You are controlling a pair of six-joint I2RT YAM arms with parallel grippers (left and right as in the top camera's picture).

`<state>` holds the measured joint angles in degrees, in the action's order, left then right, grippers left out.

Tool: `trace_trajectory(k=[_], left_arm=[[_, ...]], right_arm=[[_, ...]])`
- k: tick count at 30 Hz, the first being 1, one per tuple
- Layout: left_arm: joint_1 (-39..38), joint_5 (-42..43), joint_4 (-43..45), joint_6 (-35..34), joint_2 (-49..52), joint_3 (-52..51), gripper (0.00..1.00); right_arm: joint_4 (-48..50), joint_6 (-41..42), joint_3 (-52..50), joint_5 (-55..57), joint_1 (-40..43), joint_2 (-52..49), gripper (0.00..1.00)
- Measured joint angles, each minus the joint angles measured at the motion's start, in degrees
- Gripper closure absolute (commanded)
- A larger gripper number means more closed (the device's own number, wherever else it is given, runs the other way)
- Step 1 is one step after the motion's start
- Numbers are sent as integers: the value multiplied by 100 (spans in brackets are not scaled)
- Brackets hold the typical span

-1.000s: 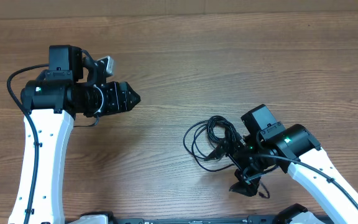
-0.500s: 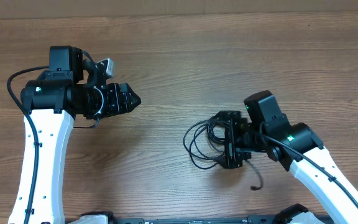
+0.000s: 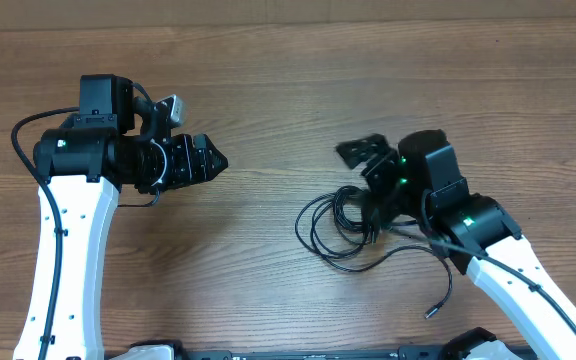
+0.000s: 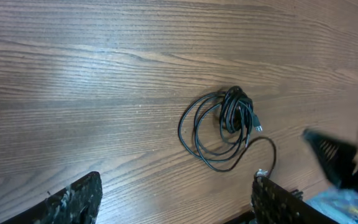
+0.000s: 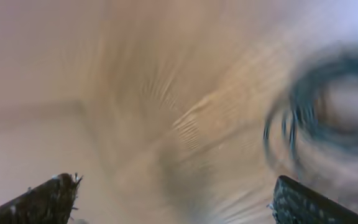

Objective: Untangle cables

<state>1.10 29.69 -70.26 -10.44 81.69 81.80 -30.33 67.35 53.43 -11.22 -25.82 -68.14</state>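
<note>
The cables lie as a loose tangle of thin black loops on the wooden table, right of centre. One strand trails toward the front edge and ends in a small plug tip. The left wrist view shows the same tangle. My right gripper hangs above the far side of the tangle, open and empty, blurred by motion. Its wrist view shows blurred cable loops at the right. My left gripper is open and empty, well to the left of the cables.
The wooden table carries nothing else. Thicker black arm cables run along the left arm. The table's near edge and the arm bases lie along the bottom of the overhead view.
My right gripper has swung from the near side of the tangle up to its far side. One cable strand now trails out toward the front right. The left arm has not moved.
</note>
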Motion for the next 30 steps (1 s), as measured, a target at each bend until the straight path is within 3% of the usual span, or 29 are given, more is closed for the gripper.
trace_trajectory(k=[4, 8, 11, 16, 19, 20, 26, 30], left_arm=[[0, 0, 42, -39, 0, 0, 24], [0, -2, 46, -63, 0, 0, 22], [0, 0, 101, -105, 0, 0, 21], [0, 0, 101, -127, 0, 0, 23], [0, 0, 83, -129, 0, 0, 21], [0, -2, 94, -129, 0, 0, 20], [0, -2, 153, -127, 0, 0, 20], [0, 0, 144, -157, 0, 0, 6]], right_arm=[[-173, -1722, 0, 380, -210, -201, 7], [-177, -2448, -2, 557, -382, -949, 10], [44, -2894, -15, 623, -560, -1615, 20], [-68, -3287, -20, 918, -756, -2400, 48], [-170, -3353, -26, 1040, -758, -2809, 90], [-175, -3397, -31, 1045, -761, -2874, 96], [-710, -3471, 260, 658, -750, -2942, 96], [-1084, -4039, 1215, -297, -719, -2734, 96]])
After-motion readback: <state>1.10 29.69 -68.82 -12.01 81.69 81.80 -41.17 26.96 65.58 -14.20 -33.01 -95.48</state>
